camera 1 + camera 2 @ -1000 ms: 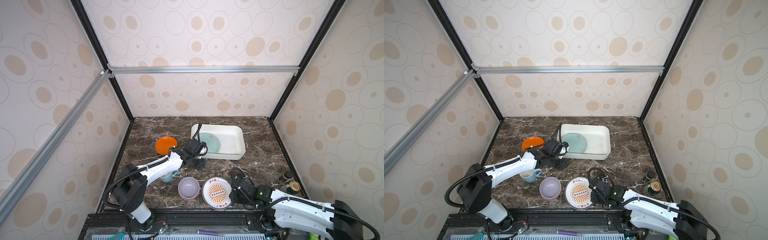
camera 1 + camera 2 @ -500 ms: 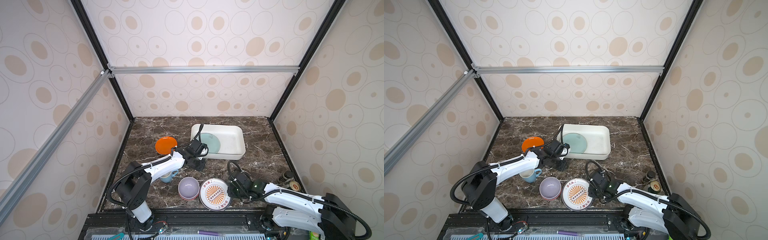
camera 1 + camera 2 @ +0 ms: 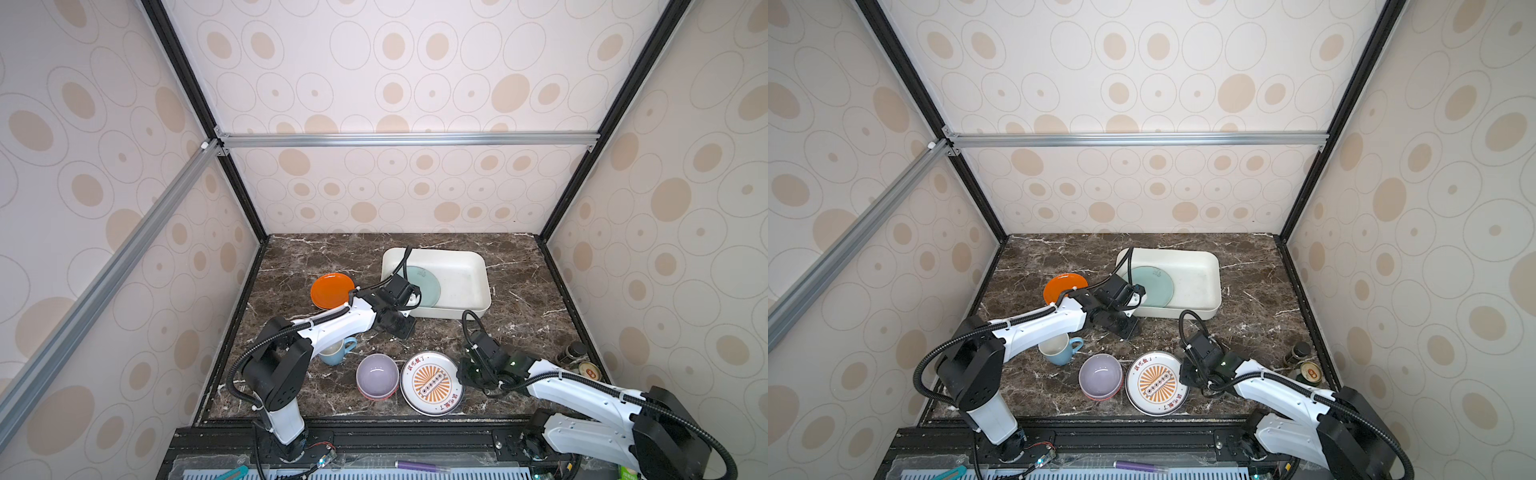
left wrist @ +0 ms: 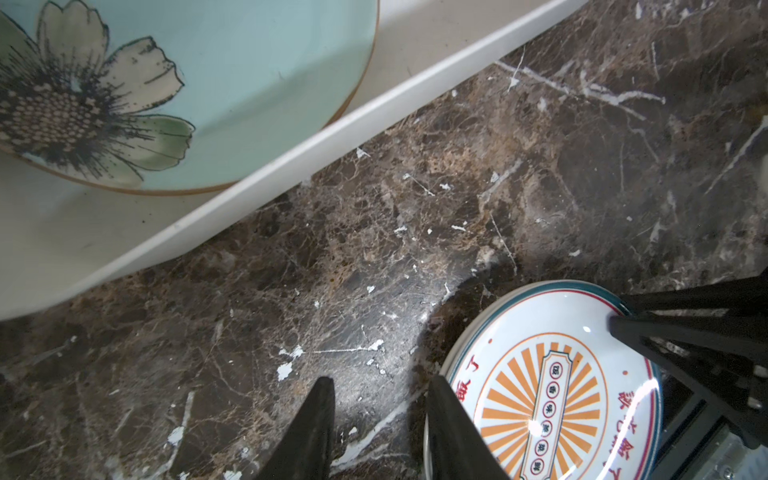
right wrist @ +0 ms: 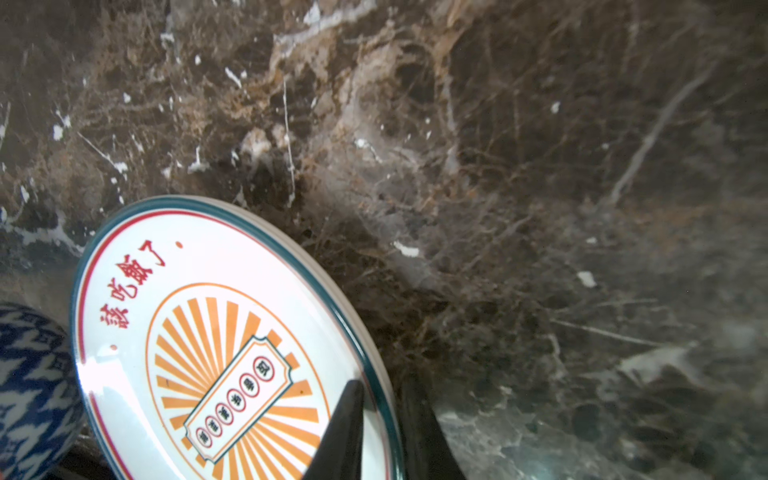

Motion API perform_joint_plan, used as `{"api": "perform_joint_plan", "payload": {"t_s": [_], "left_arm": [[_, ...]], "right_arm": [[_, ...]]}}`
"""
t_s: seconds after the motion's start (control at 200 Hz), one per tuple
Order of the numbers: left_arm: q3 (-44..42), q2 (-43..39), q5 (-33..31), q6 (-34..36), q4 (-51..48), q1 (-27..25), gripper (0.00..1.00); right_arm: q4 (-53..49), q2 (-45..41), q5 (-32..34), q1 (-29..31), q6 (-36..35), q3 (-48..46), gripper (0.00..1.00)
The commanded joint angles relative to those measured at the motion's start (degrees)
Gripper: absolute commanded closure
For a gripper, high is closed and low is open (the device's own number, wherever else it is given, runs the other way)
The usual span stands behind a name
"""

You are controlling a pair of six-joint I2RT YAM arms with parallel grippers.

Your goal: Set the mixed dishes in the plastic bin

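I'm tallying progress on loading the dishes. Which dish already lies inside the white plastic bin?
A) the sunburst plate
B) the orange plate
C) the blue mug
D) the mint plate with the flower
D: in both top views the mint plate lies on the floor of the plastic bin, while the orange plate, blue mug and sunburst plate are all outside it.

A dark brown, white-veined marble worktop (image 3: 519, 266) is walled on three sides by cream wallpaper with tan ovals (image 3: 415, 62), framed by black posts and a silver aluminium crossbar (image 3: 407, 139). At the worktop's right edge, in both top views, stand a dark-topped jar and, just beside it, a gold-lidded container. A slim purple pen (image 3: 419, 465) lies on the front ledge.
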Motion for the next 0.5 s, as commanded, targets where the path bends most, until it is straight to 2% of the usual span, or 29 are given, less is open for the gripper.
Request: {"api": "perform_joint_plan", "payload": {"t_s": [0.0, 0.16, 0.49], "left_arm": [[3.3, 1.5, -0.3, 2.0, -2.0, -0.4, 0.63], [6.0, 3.3, -1.1, 2.5, -3.2, -0.5, 0.63], [7.8, 5.3, -1.7, 2.3, -4.2, -0.4, 0.64]], "right_arm": [[-1.9, 2.6, 1.0, -2.1, -2.3, 0.7, 0.83], [-3.2, 4.3, 1.3, -4.2, -5.5, 3.8, 0.83], [-3.9, 9.2, 1.2, -12.9, -13.9, 9.5, 0.83]]}}
